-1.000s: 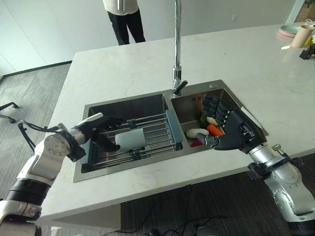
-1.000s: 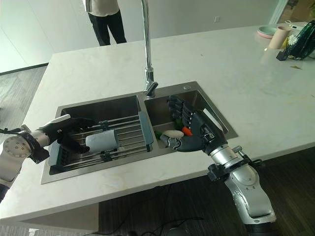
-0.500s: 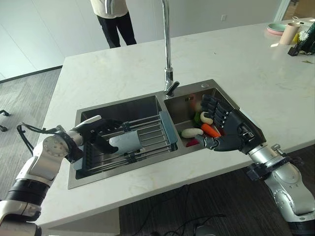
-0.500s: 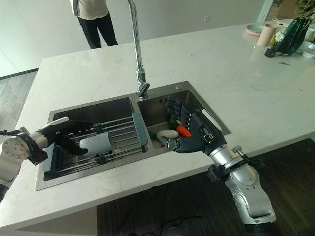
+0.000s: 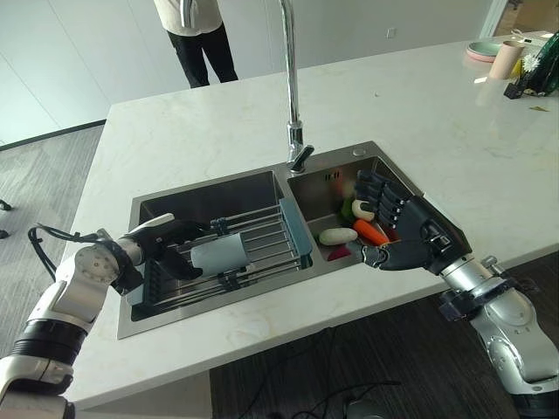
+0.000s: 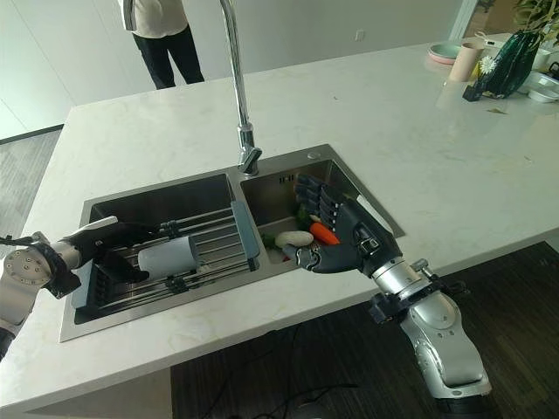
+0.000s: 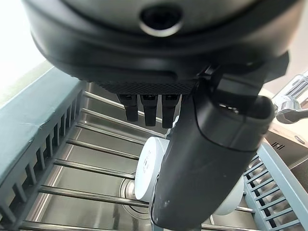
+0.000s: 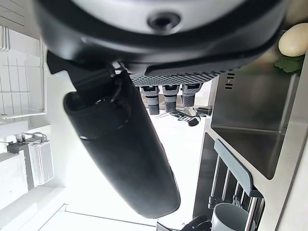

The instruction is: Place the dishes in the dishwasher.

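At lower left, the left hand (image 5: pixel 166 237) is open around a pale cup (image 5: pixel 220 255) on the sink rack (image 5: pixel 262 229); a level lift should clear the bars. The right hand (image 5: pixel 403 234) hovers open at centre right.

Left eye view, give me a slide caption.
Left hand is open around a pale cup on the sink rack; right hand hovers open over vegetables.

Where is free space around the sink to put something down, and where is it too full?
The white marble countertop is mostly clear behind the tall chrome faucet and to the right of the steel double sink. The right basin is crowded with vegetables under the open right hand. In the left basin, the wire rack holds a pale cup at the left hand.
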